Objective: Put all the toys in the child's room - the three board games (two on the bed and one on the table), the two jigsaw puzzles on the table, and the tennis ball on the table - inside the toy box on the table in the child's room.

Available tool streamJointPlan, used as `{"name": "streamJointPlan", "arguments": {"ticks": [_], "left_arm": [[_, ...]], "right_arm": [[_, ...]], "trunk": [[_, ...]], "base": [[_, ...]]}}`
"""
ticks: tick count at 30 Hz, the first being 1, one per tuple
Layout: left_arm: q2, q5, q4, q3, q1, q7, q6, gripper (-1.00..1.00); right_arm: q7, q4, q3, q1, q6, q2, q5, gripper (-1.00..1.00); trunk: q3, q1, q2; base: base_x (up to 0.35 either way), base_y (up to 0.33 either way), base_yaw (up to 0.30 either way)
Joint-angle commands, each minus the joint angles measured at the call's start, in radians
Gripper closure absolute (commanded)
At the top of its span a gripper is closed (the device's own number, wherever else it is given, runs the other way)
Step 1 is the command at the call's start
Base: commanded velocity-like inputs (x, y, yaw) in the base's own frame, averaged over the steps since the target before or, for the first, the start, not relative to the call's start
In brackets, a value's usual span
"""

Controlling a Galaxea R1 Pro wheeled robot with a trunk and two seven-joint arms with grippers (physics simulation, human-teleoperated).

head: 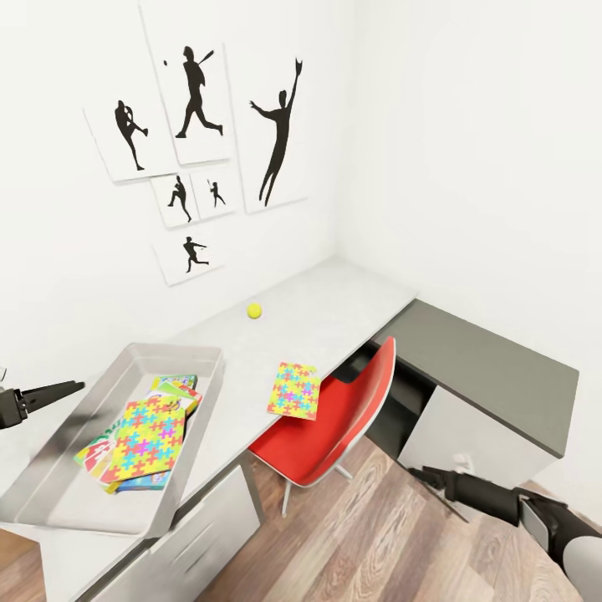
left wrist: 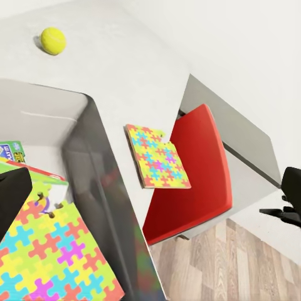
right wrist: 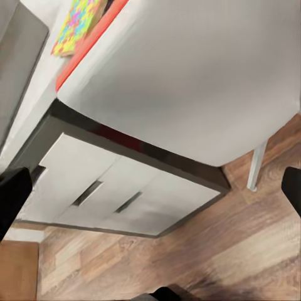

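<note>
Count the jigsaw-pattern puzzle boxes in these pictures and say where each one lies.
2. One jigsaw puzzle lies on top of the stack inside the toy box; the other lies on the table, at its front edge above the red chair.

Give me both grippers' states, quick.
Left gripper: open, holding nothing.
Right gripper: open, holding nothing.

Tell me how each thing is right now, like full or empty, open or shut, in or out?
Toy box: on the table, holding flat boxes.
Puzzle in the box: lying flat on top of the pile.
Other puzzle: out of the box, flat on the table edge.
Tennis ball: out, on the table.
Red chair: upright.
Drawers: shut.
Left gripper: open, empty.
Right gripper: open, empty.
</note>
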Motion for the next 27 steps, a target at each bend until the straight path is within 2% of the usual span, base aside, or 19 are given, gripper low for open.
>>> {"name": "streamJointPlan", "arguments": {"ticks": [1,9,16,27], "left_arm": [[0.000,-0.010,-0.001,0.001,-0.001,-0.009,0.011,-1.00],[-0.001,-0.007,-0.001,0.001,-0.001,-0.009,0.011,-1.00],[-0.002,-0.005,-0.001,0.000,-0.001,-0.009,0.012,-1.00],[-0.002,-0.005,-0.001,0.000,-0.001,-0.009,0.012,-1.00]], "right_arm": [[0.019,0.000,-0.001,0.000,0.011,-0.003,-0.014,-1.00],[0.072,0.001,-0.020,0.002,0.009,-0.012,-0.030,-1.00],[0.079,0.001,-0.023,0.002,0.007,-0.013,-0.032,-1.00],[0.079,0.001,-0.024,0.002,0.006,-0.011,-0.033,-1.00]], "trunk": [[-0.002,0.001,-0.002],[0.002,0.001,-0.002],[0.007,0.001,-0.002],[0.009,0.001,-0.002]], "base": [[0.000,-0.134,0.000],[0.000,-0.220,-0.060],[0.000,-0.099,-0.150],[0.003,-0.193,-0.039]]}}
